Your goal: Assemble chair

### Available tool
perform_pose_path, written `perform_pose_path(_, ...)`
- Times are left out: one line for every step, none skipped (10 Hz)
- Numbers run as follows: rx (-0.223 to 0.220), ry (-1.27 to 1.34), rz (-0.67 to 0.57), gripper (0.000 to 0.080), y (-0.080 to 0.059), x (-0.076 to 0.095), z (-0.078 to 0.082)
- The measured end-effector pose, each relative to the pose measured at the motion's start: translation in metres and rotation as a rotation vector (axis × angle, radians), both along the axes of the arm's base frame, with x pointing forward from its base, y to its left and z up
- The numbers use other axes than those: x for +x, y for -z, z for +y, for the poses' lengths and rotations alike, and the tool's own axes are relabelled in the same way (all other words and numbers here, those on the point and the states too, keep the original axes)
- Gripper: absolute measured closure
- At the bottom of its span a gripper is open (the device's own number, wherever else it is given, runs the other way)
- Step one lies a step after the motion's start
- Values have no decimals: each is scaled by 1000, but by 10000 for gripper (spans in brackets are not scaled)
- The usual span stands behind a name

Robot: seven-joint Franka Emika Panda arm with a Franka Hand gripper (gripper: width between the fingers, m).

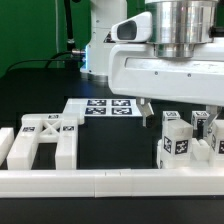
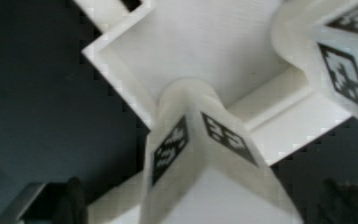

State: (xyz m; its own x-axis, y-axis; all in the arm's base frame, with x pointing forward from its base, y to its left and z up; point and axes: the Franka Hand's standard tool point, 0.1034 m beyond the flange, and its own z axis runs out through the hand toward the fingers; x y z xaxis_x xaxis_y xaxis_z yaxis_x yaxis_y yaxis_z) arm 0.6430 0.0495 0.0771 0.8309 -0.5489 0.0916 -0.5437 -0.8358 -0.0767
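Observation:
In the wrist view a white square chair leg (image 2: 208,150) with black-and-white tags on two faces rises close up between my gripper (image 2: 202,208). The dark fingers (image 2: 55,203) stand wide apart at either side of the leg, so the gripper is open. Behind the leg lie a white angled chair part (image 2: 149,55) and another tagged white part (image 2: 345,65). In the exterior view the gripper's wide white body fills the upper right. One dark finger (image 1: 147,108) hangs just to the exterior view's left of upright tagged legs (image 1: 178,140). An X-braced frame (image 1: 45,140) lies at the exterior view's left.
The marker board (image 1: 100,107) lies flat on the black table behind the parts. A long low white border rail (image 1: 110,182) runs along the front. More tagged white blocks (image 1: 207,130) stand at the exterior view's right. The arm's base (image 1: 100,40) rises at the back.

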Motion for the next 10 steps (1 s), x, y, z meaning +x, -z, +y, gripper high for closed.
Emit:
perform_pose_path(-9,-57,-9,151,0,1,-1)
perform_pose_path(-27,-177,-10,151,1,1,-1)
perform_pose_path(-44,-299,-13,151,0,2,-2)
perform_pose_path(-57,-399,-14,151,0,2,-3)
perform_pose_path(-70,-471,-13,151,0,2,-3)
perform_pose_path(-75,-506,-13,151,0,2,-2)
perform_pose_path(-88,-606,-13,151,0,2,-3)
perform_pose_path(-99,-665,-12,151,0,2,-3)
perform_pose_path(-104,-683,-11,196,0,2,-4)
perform_pose_path(-103,-677,-11,196,0,2,-4)
